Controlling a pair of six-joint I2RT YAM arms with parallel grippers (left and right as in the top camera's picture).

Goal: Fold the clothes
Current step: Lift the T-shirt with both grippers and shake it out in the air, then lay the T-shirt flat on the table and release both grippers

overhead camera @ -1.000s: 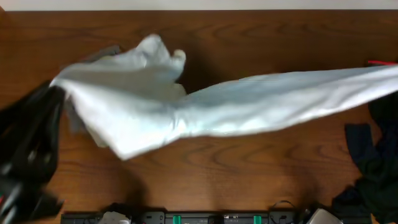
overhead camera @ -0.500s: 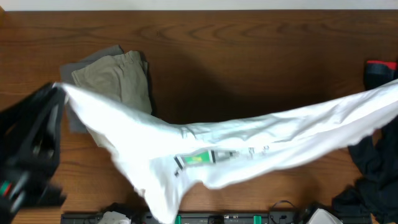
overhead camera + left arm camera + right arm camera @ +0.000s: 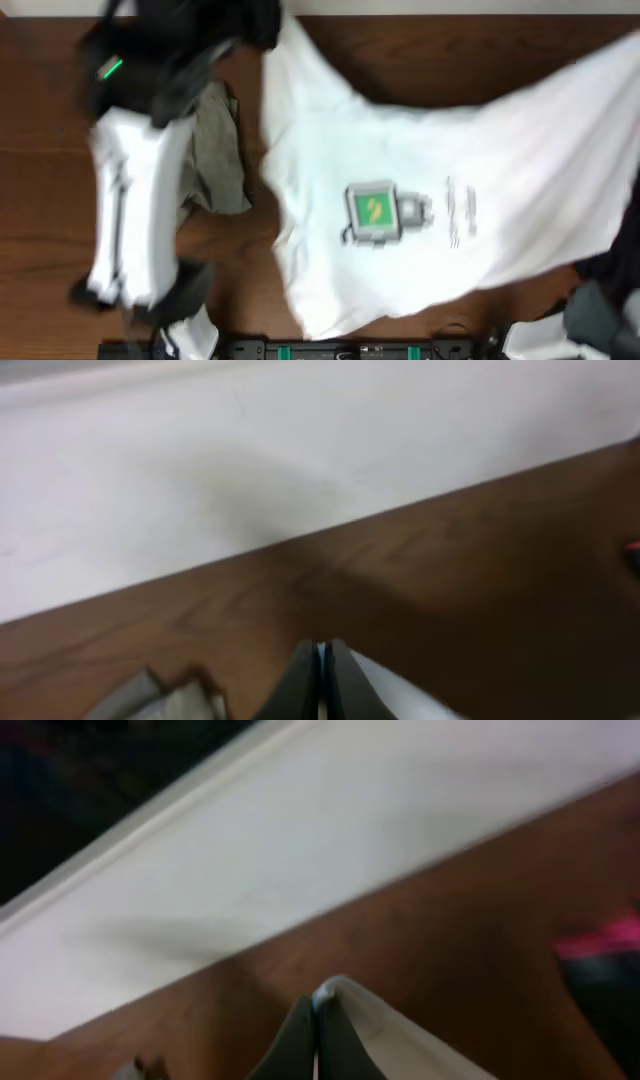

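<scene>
Spreading the white T-shirt (image 3: 330, 150) flat likely called for even tension and both held edges lowered together; it hung stretched, logo up, over the wooden surface (image 3: 420, 60), just beside the khaki shorts (image 3: 215, 150); the left tool (image 3: 321, 660) and right tool (image 3: 316, 1015) each showed fingers pressed together, pinching white cloth.

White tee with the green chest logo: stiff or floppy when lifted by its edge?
Likely very floppy: the white T-shirt ripples and creases between its held edges rather than staying flat. Probably light, since thin pinches by the left pincer and right pincer carry it. It may drape over the khaki shorts when lowered.
</scene>
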